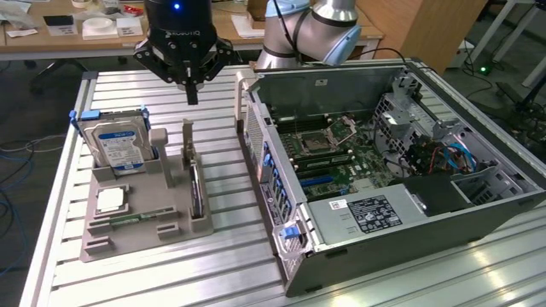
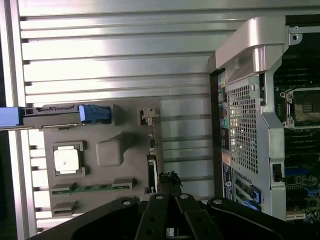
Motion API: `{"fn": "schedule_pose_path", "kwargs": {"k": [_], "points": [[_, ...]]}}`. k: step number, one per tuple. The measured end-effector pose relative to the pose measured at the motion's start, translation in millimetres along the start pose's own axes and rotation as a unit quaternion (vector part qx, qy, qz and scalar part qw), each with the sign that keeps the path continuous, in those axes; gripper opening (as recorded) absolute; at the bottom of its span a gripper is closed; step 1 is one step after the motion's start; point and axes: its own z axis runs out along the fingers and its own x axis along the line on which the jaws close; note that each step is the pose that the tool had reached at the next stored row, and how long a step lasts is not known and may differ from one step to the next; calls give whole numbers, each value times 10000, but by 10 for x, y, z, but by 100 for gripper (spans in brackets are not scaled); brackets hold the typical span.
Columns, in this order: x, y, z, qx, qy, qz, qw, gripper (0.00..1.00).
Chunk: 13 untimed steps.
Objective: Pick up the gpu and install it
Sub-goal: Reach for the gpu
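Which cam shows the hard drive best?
Exterior view: the hard drive stands upright in the gray holder, its blue-white label facing the camera. The wrist view looks down on it edge-on, so its thin top edge and a blue clip show there.

The black two-fingered pincer [image 1: 192, 94] hangs in the upper left of the exterior view, pointing straight down, its fingers [image 1: 192, 88] pressed together into one narrow tip. Behind it, at top centre, the silver-grey jointed arm [image 1: 311, 29] bends over. In the wrist view the pincer [image 2: 169, 186] shows dark linkages converging on closed tips.
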Motion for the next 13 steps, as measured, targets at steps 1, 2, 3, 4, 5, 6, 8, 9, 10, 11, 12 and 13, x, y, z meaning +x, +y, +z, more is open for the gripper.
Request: {"fn": "schedule_pose_path", "kwargs": {"k": [1, 2, 3, 4, 5, 6, 8, 9, 10, 11, 12, 13], "points": [[18, -1, 0, 0, 0, 0, 10000, 11], [35, -3, 0, 0, 0, 0, 10000, 11], [52, -4, 1, 0, 0, 1, 10000, 11], [69, -5, 1, 0, 0, 1, 10000, 11], [86, -6, 0, 0, 0, 0, 10000, 11], [103, -8, 1, 0, 0, 0, 10000, 11], [136, -10, 1, 0, 0, 0, 10000, 11], [152, -12, 0, 0, 0, 0, 10000, 11], [168, -13, 1, 0, 0, 0, 10000, 11], [183, -14, 1, 0, 0, 0, 10000, 11], [197, -15, 1, 0, 0, 0, 10000, 11], [205, -16, 1, 0, 0, 0, 10000, 11]]}}
